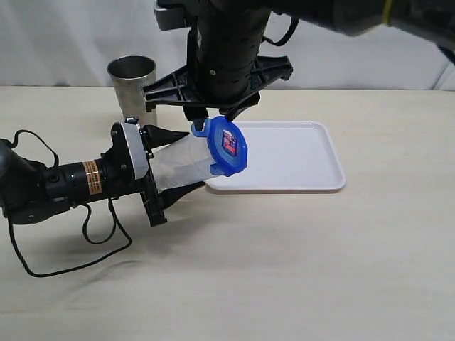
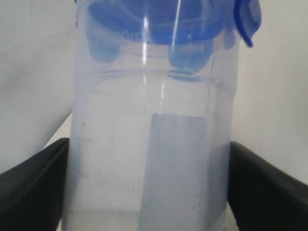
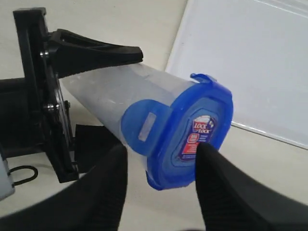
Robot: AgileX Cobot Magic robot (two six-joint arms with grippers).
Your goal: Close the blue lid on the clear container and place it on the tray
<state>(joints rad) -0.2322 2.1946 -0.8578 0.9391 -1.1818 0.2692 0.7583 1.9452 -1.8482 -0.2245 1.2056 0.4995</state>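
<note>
We see a grey metal tumbler standing upright at the far left of the pale table.

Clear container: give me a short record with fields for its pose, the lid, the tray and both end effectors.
container: clear container held on its side, off the table
lid: blue lid on its mouth, one flap sticking up
tray: tray white, container not yet on it
left end effector: closed on the container
right end effector: open, by the lid
</note>
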